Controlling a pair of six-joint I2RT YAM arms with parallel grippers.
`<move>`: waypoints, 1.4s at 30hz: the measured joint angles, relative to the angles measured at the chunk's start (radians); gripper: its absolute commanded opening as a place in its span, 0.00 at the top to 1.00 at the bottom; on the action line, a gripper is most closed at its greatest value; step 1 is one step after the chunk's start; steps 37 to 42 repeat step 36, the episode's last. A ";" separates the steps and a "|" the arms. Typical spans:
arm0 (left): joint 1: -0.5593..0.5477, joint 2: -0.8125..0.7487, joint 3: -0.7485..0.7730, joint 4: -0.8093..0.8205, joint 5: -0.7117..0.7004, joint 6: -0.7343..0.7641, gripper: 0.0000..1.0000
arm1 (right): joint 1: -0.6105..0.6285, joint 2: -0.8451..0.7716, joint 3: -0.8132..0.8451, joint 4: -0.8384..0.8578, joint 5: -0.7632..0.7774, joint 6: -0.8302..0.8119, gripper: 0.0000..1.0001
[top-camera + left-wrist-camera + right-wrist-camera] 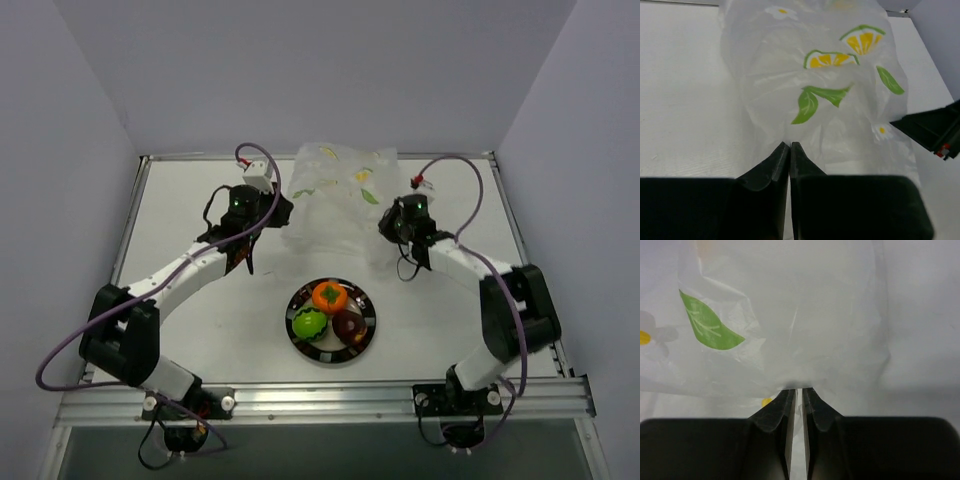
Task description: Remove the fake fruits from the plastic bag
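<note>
Clear plastic bag [335, 200]: held up off the table beyond the plate [325, 358], its long axis running left to right between both arms, showing no fruit inside.
Left gripper [790, 145]: jaws pinching the bag's left edge.
Right gripper [799, 389]: jaws pressing together on the bag's right edge.
Fake fruits: orange fruit [330, 296], green fruit [308, 324] and maroon fruit [349, 324] sitting together on the plate, apart from the bag.
Judgement: task looking finished; only letting go of the bag is remaining.

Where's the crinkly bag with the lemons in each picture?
Top external: the plastic bag is held up beyond the plate, at centre.
Left wrist: fills the upper middle, pinched by the left gripper.
Right wrist: fills most of the view, pinched by the right gripper.
Shared landmark: its green leaf prints.
</note>
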 measured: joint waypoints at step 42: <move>0.006 -0.754 0.096 -0.694 -0.032 0.069 0.06 | 0.214 -1.019 -0.086 -0.283 0.355 -0.141 0.00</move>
